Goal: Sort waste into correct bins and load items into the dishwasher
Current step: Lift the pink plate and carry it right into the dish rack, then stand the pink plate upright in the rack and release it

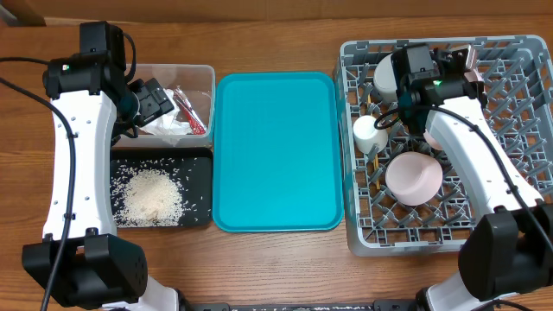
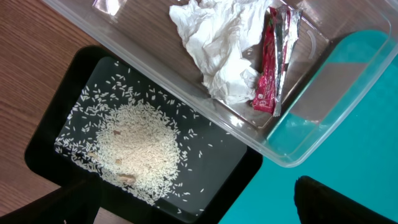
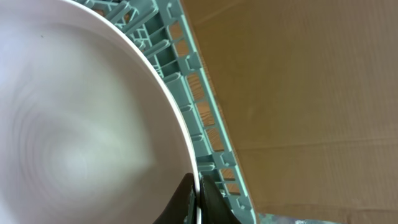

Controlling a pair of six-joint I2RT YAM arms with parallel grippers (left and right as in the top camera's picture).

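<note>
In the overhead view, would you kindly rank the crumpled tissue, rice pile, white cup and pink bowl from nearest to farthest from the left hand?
From the left hand:
1. crumpled tissue, right by it in the clear tub.
2. rice pile, in the black tray.
3. white cup, at the dish rack's left edge.
4. pink bowl, deeper in the rack.

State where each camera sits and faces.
Overhead: above the table, facing down on clear tub, dish rack; both arms show.
Left wrist: over that tub, facing down at rice, tissue, wrapper; open left claw shows.
Right wrist: at the rack's edge, facing the pink plate; right claw pinches its rim.
Overhead and left wrist share the rice.
</note>
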